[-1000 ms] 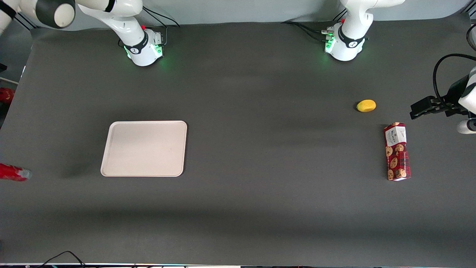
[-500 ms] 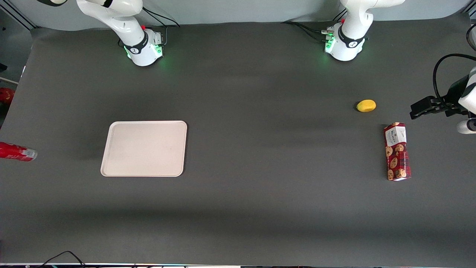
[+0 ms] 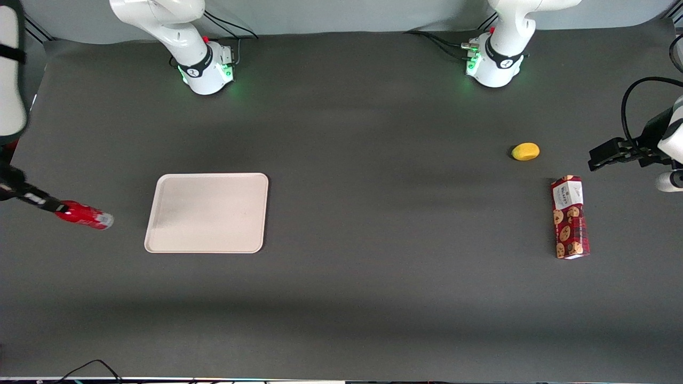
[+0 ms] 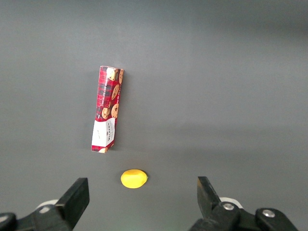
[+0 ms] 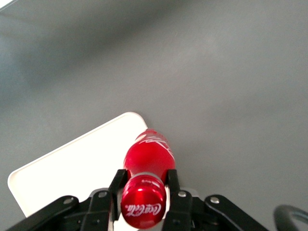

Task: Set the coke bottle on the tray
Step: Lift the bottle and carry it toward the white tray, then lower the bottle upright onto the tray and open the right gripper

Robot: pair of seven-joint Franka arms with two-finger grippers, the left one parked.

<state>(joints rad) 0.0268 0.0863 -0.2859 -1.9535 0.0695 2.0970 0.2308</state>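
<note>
Carry step — gripper [image 5: 144, 192] pinches the coke bottle [image 3: 85, 215] by its neck, fingers [image 5: 117, 185] tight on either side just below the cap. Bottle hangs nearly upright in the air, near the tray [image 3: 207, 212] on the working arm's end, not over it yet. Next move, as I judge — travel over the tray, lower, let go gently.

The red cap [image 5: 143, 202] of the coke bottle [image 5: 147, 159], pinched between the fingers of the end effector [image 5: 143, 188], bears white "Coca-Cola" script. White script on the bottle's body is too partial to read. The box [image 3: 570, 217], well away from the end effector, carries print too small to read.
</note>
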